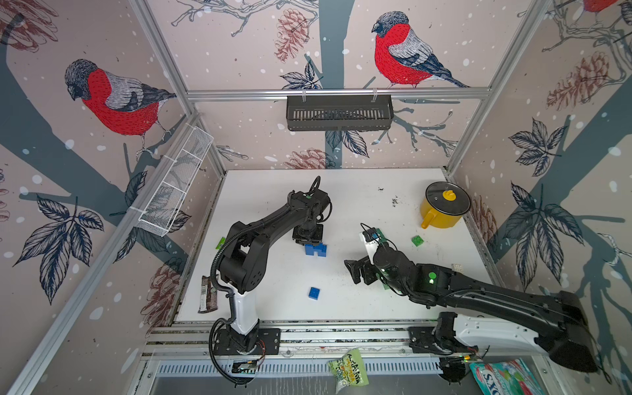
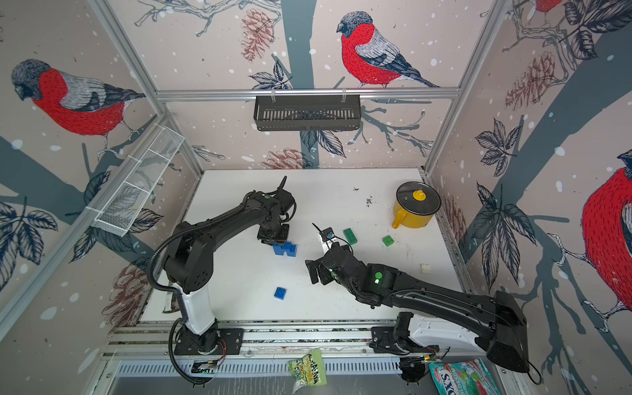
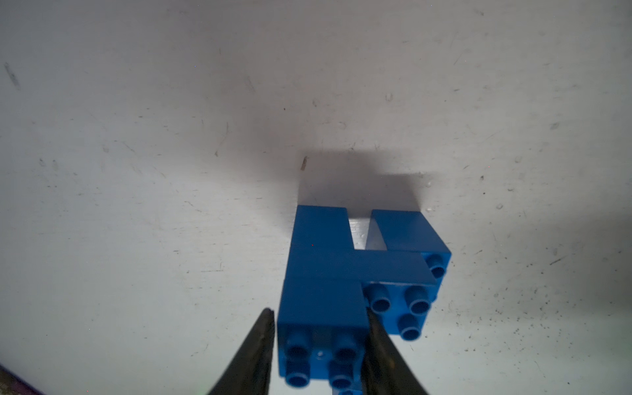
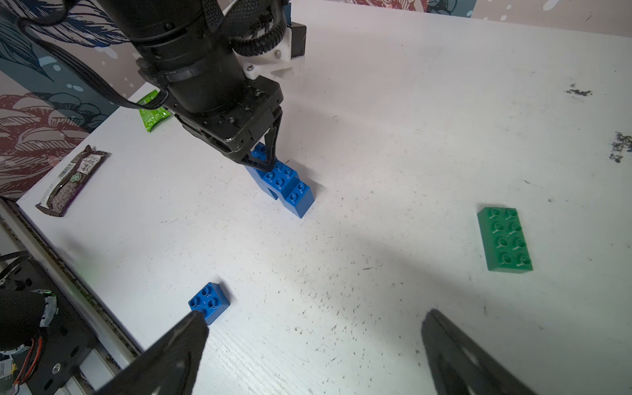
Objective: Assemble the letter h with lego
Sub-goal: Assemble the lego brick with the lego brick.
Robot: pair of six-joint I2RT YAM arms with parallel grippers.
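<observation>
Robot at work on a lego letter: the left gripper hangs straight down over the blue lego structure near the middle of the white table, as both top views show. The structure stands studs up: two square bricks serve as legs with a gap between them, an oblong brick bridges them, and one more square brick sits on top at one end. In the left wrist view the fingers straddle that top brick, parted only slightly. One finger lies against its side, while a sliver of table shows between the other finger and the brick, so it is flanked rather than squeezed. The right gripper hovers over bare table to the right of the structure, its jaws spread wide with nothing between them. A loose blue square brick lies toward the front rail, well apart from the structure. A green oblong brick lies flat beyond the right arm. A green square brick sits nearer the yellow lidded pot, and a white brick lies by the right edge. A light-green packet and a dark snack wrapper lie along the left edge.
</observation>
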